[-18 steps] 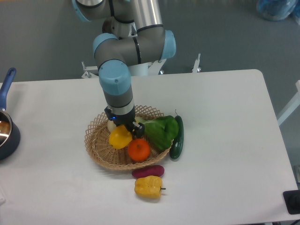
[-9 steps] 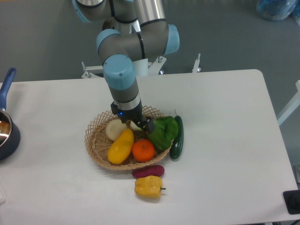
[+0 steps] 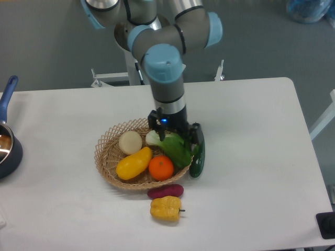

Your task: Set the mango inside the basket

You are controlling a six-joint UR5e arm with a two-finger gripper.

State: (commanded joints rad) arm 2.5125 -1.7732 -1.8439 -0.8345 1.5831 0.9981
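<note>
The mango, smooth, yellow with an orange blush, lies inside the wicker basket, left of the round orange. My gripper hangs over the basket's right side, above the green vegetable. Its fingers are spread apart with nothing between them. The gripper is well to the right of the mango and not touching it.
A pale round onion is in the basket's back left. A dark green cucumber leans on the basket's right rim. A purple vegetable and a lumpy yellow bell pepper lie in front of the basket. A blue pot stands at the left edge.
The gripper let go of the mango, which now lies in the basket. The arm then moved right, from over the basket's middle to over its right side.
</note>
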